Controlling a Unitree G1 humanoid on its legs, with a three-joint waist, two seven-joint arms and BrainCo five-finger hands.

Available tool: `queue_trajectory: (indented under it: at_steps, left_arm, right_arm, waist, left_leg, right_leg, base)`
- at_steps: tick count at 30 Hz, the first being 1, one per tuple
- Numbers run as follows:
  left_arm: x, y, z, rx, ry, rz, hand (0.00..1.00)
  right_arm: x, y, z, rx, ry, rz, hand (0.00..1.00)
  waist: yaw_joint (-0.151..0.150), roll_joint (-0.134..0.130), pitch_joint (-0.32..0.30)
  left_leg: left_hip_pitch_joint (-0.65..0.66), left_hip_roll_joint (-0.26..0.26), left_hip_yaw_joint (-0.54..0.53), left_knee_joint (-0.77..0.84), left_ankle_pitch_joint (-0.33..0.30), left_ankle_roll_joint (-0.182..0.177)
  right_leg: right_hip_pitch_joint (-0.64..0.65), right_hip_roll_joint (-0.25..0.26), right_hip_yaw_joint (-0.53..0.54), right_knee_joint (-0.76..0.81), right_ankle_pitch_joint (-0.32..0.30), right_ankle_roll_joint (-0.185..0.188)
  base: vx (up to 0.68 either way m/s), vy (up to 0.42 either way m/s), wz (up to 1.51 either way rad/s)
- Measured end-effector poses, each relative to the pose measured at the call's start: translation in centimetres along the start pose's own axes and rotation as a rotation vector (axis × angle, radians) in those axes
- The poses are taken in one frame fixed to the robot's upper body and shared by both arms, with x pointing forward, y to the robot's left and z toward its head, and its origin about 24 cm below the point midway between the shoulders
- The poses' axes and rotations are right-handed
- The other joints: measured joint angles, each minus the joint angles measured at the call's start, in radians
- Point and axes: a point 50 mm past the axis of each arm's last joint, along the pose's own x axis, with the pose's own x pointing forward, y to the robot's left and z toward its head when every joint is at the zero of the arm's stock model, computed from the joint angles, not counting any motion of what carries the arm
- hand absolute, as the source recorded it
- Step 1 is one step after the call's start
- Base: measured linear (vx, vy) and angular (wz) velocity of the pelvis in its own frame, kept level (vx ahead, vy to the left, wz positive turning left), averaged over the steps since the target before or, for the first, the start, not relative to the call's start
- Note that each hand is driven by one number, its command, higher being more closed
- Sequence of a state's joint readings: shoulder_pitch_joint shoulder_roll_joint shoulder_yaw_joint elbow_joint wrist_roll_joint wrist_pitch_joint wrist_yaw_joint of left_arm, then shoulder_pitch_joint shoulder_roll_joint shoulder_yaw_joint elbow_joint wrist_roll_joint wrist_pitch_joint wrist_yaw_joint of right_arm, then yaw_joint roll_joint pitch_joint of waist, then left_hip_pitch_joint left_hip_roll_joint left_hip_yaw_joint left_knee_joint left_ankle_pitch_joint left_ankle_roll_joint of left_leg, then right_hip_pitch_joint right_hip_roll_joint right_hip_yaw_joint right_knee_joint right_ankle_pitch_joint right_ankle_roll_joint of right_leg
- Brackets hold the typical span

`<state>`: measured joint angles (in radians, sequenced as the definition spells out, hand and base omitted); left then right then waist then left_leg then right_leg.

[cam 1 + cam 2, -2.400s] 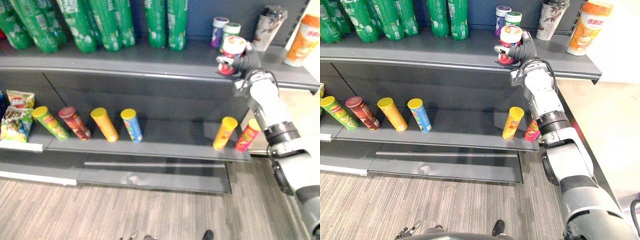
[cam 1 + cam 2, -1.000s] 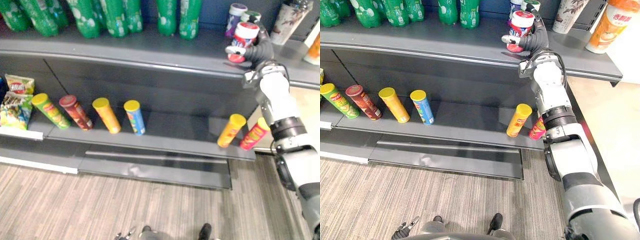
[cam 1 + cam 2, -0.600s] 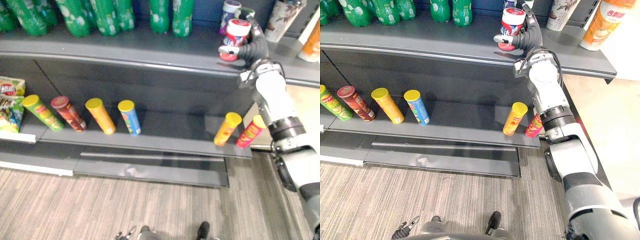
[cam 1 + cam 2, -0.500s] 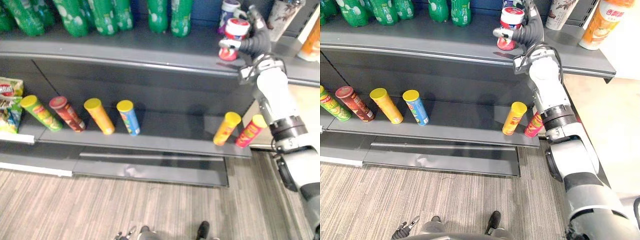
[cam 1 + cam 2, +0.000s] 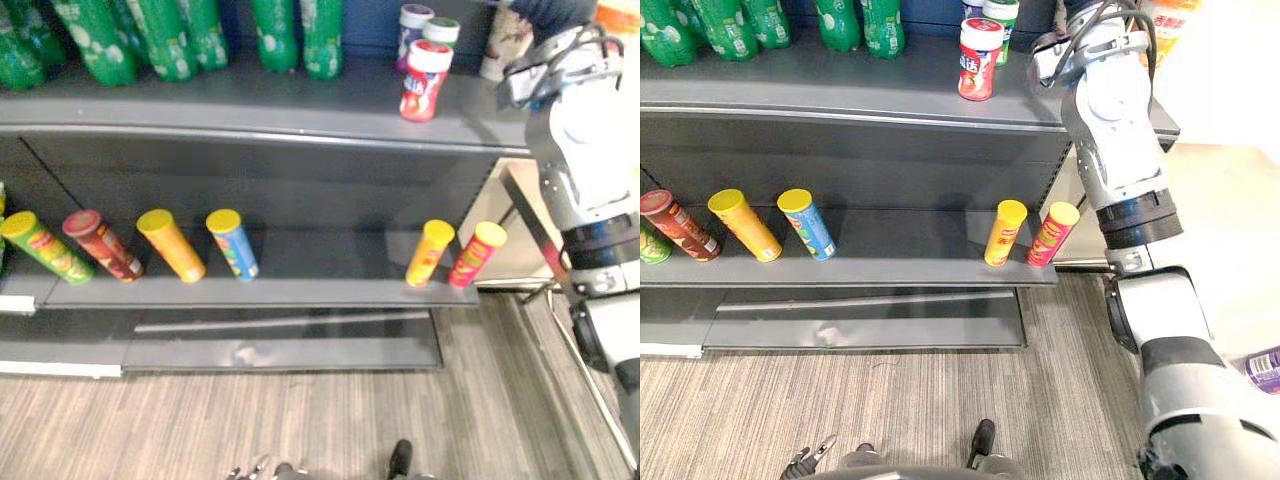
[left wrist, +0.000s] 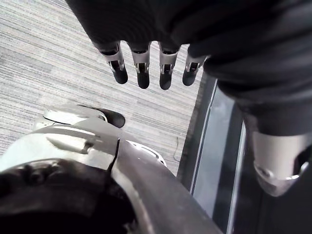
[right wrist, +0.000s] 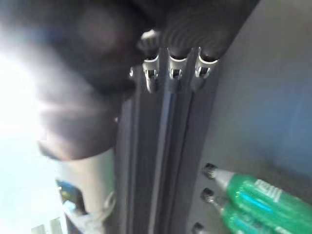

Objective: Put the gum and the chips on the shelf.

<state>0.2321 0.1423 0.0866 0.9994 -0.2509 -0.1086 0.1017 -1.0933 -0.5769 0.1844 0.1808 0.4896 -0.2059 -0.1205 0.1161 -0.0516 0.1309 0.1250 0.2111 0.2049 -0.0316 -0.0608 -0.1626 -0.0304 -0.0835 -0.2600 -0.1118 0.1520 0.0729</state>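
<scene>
Left eye view crops the right robot hand point(image 5: 553, 12).

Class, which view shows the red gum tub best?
Left eye view: the gum tub stands whole and upright. Right eye view has it too, nearer the top edge; wrist views face elsewhere.

The gum canister point(image 5: 424, 80) stands on the upper shelf point(image 5: 250, 100) toward its front and my right, two smaller canisters point(image 5: 415, 22) just behind it, a row of bottles point(image 5: 180, 35) to its left. On the lower shelf point(image 5: 320, 272), chip cans point(image 5: 170, 243) lean in a row at left, two more cans point(image 5: 430, 252) at right, below the gum. My left fingers point(image 6: 143, 73) hang over the floor point(image 6: 44, 53).
</scene>
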Motion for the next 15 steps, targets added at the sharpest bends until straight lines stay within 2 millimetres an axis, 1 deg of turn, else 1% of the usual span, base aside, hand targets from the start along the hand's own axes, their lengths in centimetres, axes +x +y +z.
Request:
queue_trajectory:
  at_steps: [1, 2, 3, 4, 5, 6, 8, 9, 10, 11, 12, 13, 14, 15]
  left_arm:
    - [0.0, 0.0, -0.1, 0.001, 0.005, 0.002, 0.0]
    - [0.0, 0.2, -0.5, 0.003, 0.021, 0.007, 0.0]
    - [-0.1, 0.2, -0.7, 0.005, 0.029, 0.01, 0.0]
    - [-0.1, 0.3, -0.9, 0.005, 0.037, 0.014, 0.0]
    - [-0.1, 0.4, -1.1, 0.005, 0.041, 0.018, 0.0]
    - [-0.1, 0.4, -1.2, 0.005, 0.044, 0.02, 0.0]
    - [-0.1, 0.4, -1.1, 0.004, 0.041, 0.026, 0.0]
    - [-0.1, 0.3, -1.0, 0.004, 0.038, 0.027, 0.0]
    - [0.0, 0.3, -0.9, 0.003, 0.036, 0.029, 0.0]
    - [-0.1, 0.2, -1.0, 0.001, 0.038, 0.033, 0.0]
    - [-0.1, 0.2, -1.1, -0.001, 0.04, 0.039, 0.0]
    - [-0.1, 0.3, -1.1, -0.003, 0.042, 0.053, 0.0]
    - [-0.1, 0.3, -1.1, -0.004, 0.04, 0.059, 0.0]
    - [-0.1, 0.2, -1.1, -0.003, 0.039, 0.061, 0.0]
  right_arm:
    - [-0.8, 0.1, 0.0, 0.06, -0.001, 0.0, 0.0]
    - [-2.5, 0.5, -0.5, 0.171, 0.02, 0.007, 0.0]
    - [-3.5, 0.9, -0.9, 0.228, 0.045, 0.01, 0.0]
    - [-5.6, 2.2, -1.9, 0.341, 0.109, 0.027, 0.0]
    - [-7.8, 4.1, -2.9, 0.458, 0.191, 0.057, 0.0]
    - [-9.0, 5.1, -3.4, 0.511, 0.237, 0.074, 0.0]
    - [-14.1, 9.2, -5.7, 0.693, 0.462, 0.14, 0.0]
    - [-15.2, 10.0, -6.1, 0.736, 0.51, 0.155, 0.0]
    - [-16.9, 11.3, -6.5, 0.802, 0.579, 0.182, 0.0]
    - [-19.4, 13.3, -6.7, 0.898, 0.668, 0.236, 0.0]
    - [-20.5, 14.2, -6.8, 0.938, 0.706, 0.259, 0.0]
    - [-22.7, 15.8, -7.0, 1.009, 0.786, 0.313, 0.0]
    - [-24.4, 16.9, -7.1, 1.047, 0.845, 0.348, 0.0]
    - [-26.8, 18.0, -7.3, 1.09, 0.933, 0.366, 0.0]
  waist:
    - [-0.001, 0.0, -0.008]
    - [-0.005, 0.001, -0.027]
    - [-0.008, 0.002, -0.036]
    - [-0.017, 0.003, -0.045]
    - [-0.028, 0.005, -0.048]
    - [-0.034, 0.005, -0.048]
    - [-0.036, 0.005, -0.048]
    - [-0.036, 0.005, -0.048]
    - [-0.036, 0.005, -0.048]
    - [-0.037, 0.007, -0.047]
    - [-0.037, 0.007, -0.047]
    - [-0.04, 0.007, -0.048]
    - [-0.041, 0.008, -0.048]
    - [-0.042, 0.012, -0.048]
  left_leg:
    - [0.0, 0.001, 0.002, 0.0, -0.001, -0.001]
    - [0.001, 0.002, 0.006, 0.0, -0.002, -0.003]
    - [0.002, 0.002, 0.009, 0.0, -0.003, -0.004]
    - [0.005, 0.002, 0.023, 0.0, -0.003, -0.004]
    - [0.007, 0.003, 0.034, 0.001, -0.005, -0.003]
    - [0.01, 0.003, 0.038, 0.001, -0.006, -0.003]
    - [0.02, 0.01, 0.061, 0.011, -0.016, -0.006]
    - [0.018, 0.012, 0.062, 0.018, -0.021, -0.007]
    - [0.017, 0.013, 0.065, 0.026, -0.025, -0.006]
    - [0.015, 0.015, 0.07, 0.035, -0.031, -0.007]
    - [0.016, 0.015, 0.073, 0.035, -0.032, -0.007]
    - [0.017, 0.014, 0.078, 0.036, -0.033, -0.007]
    - [0.018, 0.014, 0.083, 0.036, -0.034, -0.007]
    - [0.019, 0.012, 0.086, 0.036, -0.036, -0.005]
  right_leg:
    - [-0.001, 0.001, 0.001, 0.002, 0.0, 0.0]
    - [-0.002, 0.002, 0.005, 0.004, 0.0, 0.0]
    - [-0.003, 0.003, 0.009, 0.004, 0.0, 0.0]
    - [-0.003, 0.004, 0.018, 0.004, 0.0, 0.0]
    - [-0.003, 0.005, 0.026, 0.004, 0.0, 0.0]
    - [-0.003, 0.006, 0.03, 0.004, 0.0, 0.0]
    - [-0.003, 0.016, 0.052, 0.003, 0.001, -0.002]
    - [-0.003, 0.017, 0.053, 0.003, 0.0, -0.002]
    - [-0.003, 0.019, 0.056, -0.001, -0.001, -0.002]
    - [-0.003, 0.02, 0.063, -0.001, -0.003, -0.005]
    - [-0.003, 0.021, 0.066, -0.001, -0.003, -0.005]
    - [-0.004, 0.02, 0.07, -0.001, -0.004, -0.007]
    - [-0.006, 0.02, 0.073, -0.002, -0.003, -0.008]
    - [-0.006, 0.018, 0.074, -0.002, -0.001, -0.004]
  base:
    - [0.04, 0.012, -0.1]
    - [0.04, 0.015, -0.08]
    - [0.05, 0.023, -0.14]
    - [0.02, 0.022, -0.19]
    - [0.01, 0.02, -0.2]
    - [0.0, 0.011, -0.27]
    - [-0.01, 0.0, -0.27]
    - [-0.03, -0.006, -0.15]
    - [-0.03, -0.004, -0.1]
    - [-0.02, -0.001, -0.11]
    - [-0.02, 0.004, -0.12]
    - [0.0, 0.011, -0.1]
    - [0.0, 0.018, -0.11]
    - [0.0, 0.02, -0.07]
